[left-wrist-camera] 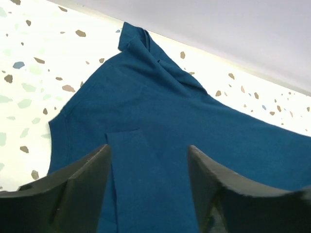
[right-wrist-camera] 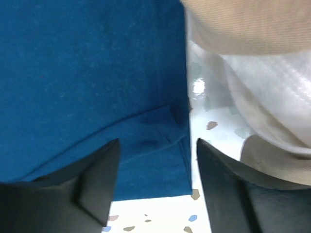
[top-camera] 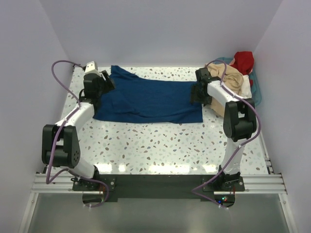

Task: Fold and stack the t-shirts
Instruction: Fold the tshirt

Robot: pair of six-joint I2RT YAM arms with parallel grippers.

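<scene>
The left gripper (left-wrist-camera: 148,151) has its jaws parted with nothing pinched between them, poised well above the left end of the navy t-shirt (top-camera: 150,99). The right gripper (right-wrist-camera: 158,145) likewise stands open and empty over the shirt's right-end corner, where an edge is doubled over. The shirt lies as a long band across the far half of the table (top-camera: 160,145), seemingly folded once lengthwise, so I judge its folding begun but not finished: the cross folds remain. No stack exists yet. At the far right corner a beige shirt (top-camera: 231,77), a red shirt (top-camera: 243,60) and a white shirt (top-camera: 245,90) lie heaped, unfolded, in a teal basket (top-camera: 257,94). Count: four shirts visible, one under way and three waiting; one basket; two grippers.
</scene>
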